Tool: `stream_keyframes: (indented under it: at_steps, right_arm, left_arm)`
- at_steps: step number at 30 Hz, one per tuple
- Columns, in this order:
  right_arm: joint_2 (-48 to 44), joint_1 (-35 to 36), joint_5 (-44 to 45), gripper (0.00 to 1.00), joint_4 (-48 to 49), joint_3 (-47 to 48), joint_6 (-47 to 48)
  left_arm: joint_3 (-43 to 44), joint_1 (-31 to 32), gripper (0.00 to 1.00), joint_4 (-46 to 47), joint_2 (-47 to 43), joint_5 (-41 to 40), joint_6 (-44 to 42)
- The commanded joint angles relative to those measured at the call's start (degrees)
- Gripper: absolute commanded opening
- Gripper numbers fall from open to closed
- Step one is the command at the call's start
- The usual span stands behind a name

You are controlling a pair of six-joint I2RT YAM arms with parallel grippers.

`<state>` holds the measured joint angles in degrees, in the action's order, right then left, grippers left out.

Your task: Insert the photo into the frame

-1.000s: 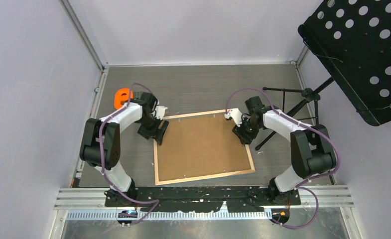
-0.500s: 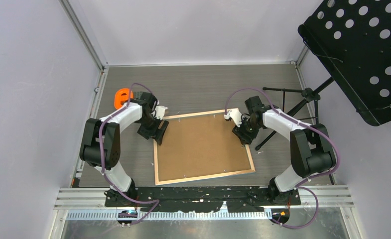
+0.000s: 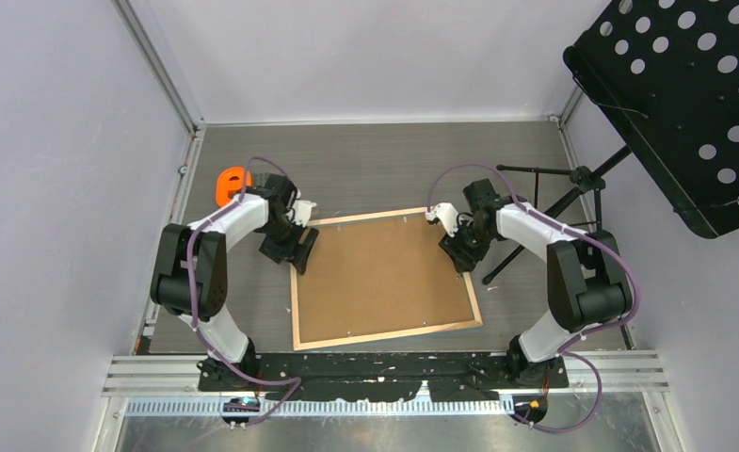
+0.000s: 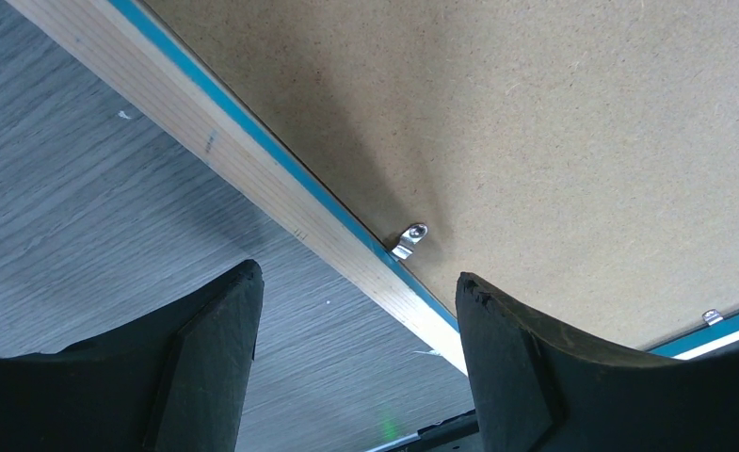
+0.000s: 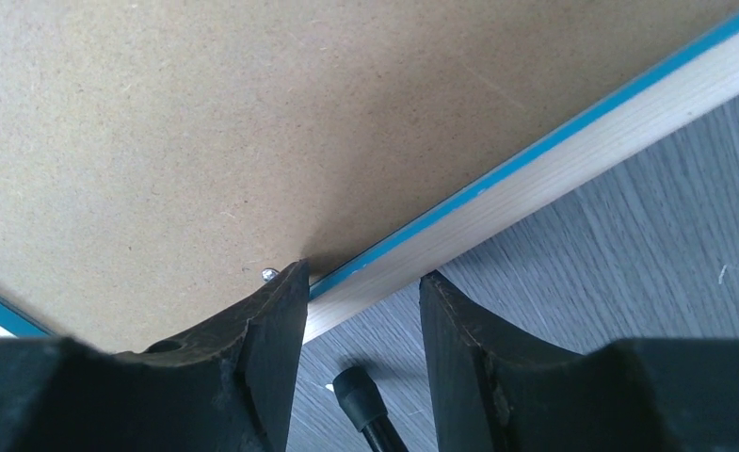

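Over the rails of the face-down frame (image 3: pixel 389 334), your left gripper (image 4: pixel 356 282) and right gripper (image 5: pixel 363 282) hang agape, empty, probably to turn clips (image 4: pixel 408 238).

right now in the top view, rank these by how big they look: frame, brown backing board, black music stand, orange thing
1. black music stand desk: looks largest, but it is raised nearer the camera and cropped, so unsure
2. frame
3. brown backing board: just inside it, slightly smaller
4. orange object: clearly smallest
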<state>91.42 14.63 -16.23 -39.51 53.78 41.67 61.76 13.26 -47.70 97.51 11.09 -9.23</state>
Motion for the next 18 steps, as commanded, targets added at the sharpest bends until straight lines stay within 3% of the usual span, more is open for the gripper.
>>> stream_keyframes:
  at_steps: [1, 18]
  right_arm:
    - [0.3, -1.0, -0.7, 0.52, 0.5, 3.1, -5.8]
    - [-1.8, -1.1, 0.0, 0.54, 5.5, 5.2, -14.2]
  left_arm:
    - [1.2, -0.4, 0.74, -0.9, -1.2, 0.9, -0.4]
    - [3.7, -0.5, 0.74, -0.7, 0.8, -1.5, 0.6]
